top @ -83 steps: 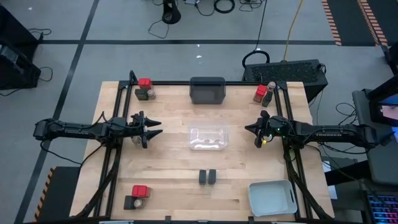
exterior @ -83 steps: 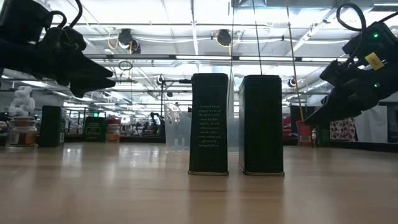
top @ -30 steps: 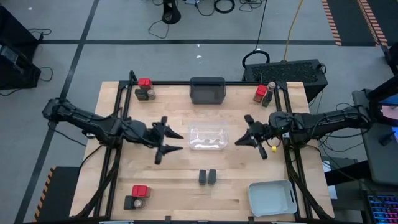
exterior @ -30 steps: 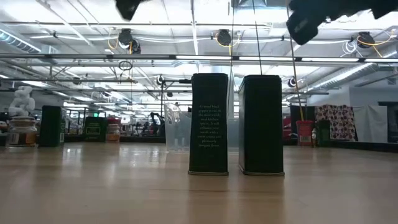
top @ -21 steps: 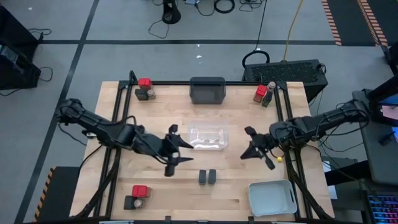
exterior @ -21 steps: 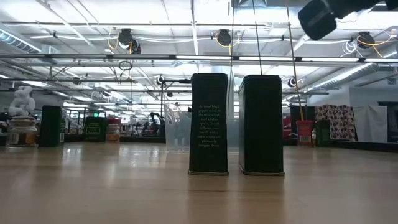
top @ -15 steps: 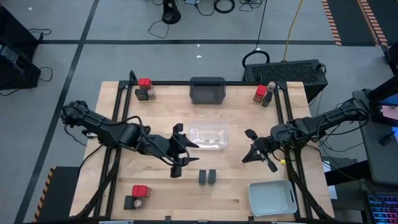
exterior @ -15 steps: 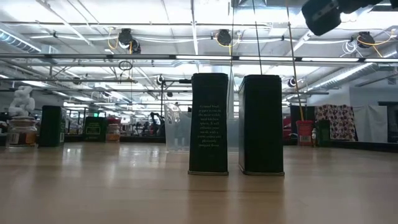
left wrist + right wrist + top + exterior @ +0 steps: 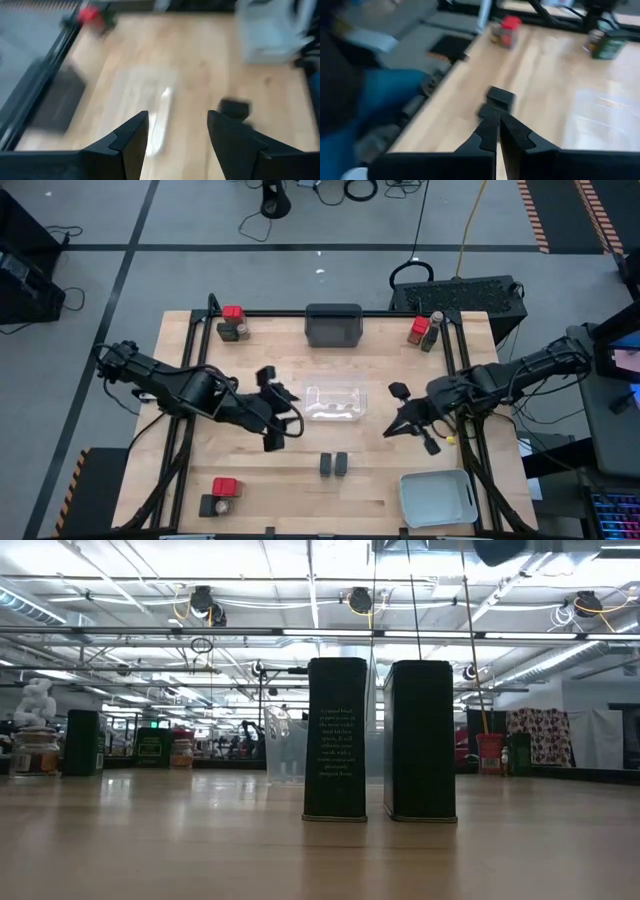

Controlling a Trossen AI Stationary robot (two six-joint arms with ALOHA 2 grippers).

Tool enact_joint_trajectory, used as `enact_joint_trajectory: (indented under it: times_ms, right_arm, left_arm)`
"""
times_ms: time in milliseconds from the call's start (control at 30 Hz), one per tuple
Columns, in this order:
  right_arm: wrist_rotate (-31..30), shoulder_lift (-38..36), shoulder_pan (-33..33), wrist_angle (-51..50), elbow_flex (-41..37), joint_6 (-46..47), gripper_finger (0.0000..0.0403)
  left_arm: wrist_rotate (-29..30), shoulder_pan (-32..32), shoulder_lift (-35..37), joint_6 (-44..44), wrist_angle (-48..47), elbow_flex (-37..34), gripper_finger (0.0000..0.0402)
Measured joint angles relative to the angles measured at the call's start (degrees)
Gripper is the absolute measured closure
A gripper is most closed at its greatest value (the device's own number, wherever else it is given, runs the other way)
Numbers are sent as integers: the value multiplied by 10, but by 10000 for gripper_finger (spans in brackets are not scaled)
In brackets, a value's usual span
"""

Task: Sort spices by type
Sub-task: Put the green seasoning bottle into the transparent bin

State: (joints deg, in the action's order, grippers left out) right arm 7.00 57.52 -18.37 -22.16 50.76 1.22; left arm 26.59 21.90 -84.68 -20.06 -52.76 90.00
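Two black boxy spices [image 9: 333, 465] stand upright side by side on the wooden table, near its middle front; the low view shows them close up [image 9: 336, 740]. More spices stand in three groups: red-topped ones with jars at the far left [image 9: 232, 325], the far right [image 9: 424, 330] and the near left [image 9: 222, 495]. My left gripper [image 9: 292, 415] hovers open, left of the clear tray [image 9: 335, 402]. My right gripper [image 9: 390, 430] hovers shut, right of that tray. In the right wrist view its shut fingers [image 9: 497, 127] point toward one black box [image 9: 497, 97].
A dark grey tray [image 9: 333, 325] sits at the far middle and a pale grey tray [image 9: 437, 498] at the near right corner. Black frame rails run along the table's left and right sides. Bare wood lies between the groups.
Both grippers have risen, leaving the top of the low view. My left gripper has gone toward the near right, closer to the black boxes, and tipped down from roughly level. My right gripper has swung toward the near edge. No spice has moved.
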Motion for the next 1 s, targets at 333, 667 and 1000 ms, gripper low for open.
enact_joint_trajectory:
  times_ms: [333, 667, 1000]
  right_arm:
    - [-71, 167, 7, -138, 164, -89, 403]
    - [-69, 218, 6, -140, 176, -183, 361]
    - [-67, 218, 6, -196, 176, -90, 265]
  left_arm:
    - [-13, -24, 4, -213, -224, -6, 195]
    - [-72, -18, 3, -181, -214, -24, 194]
    - [-73, -19, 4, -61, -113, -24, 194]
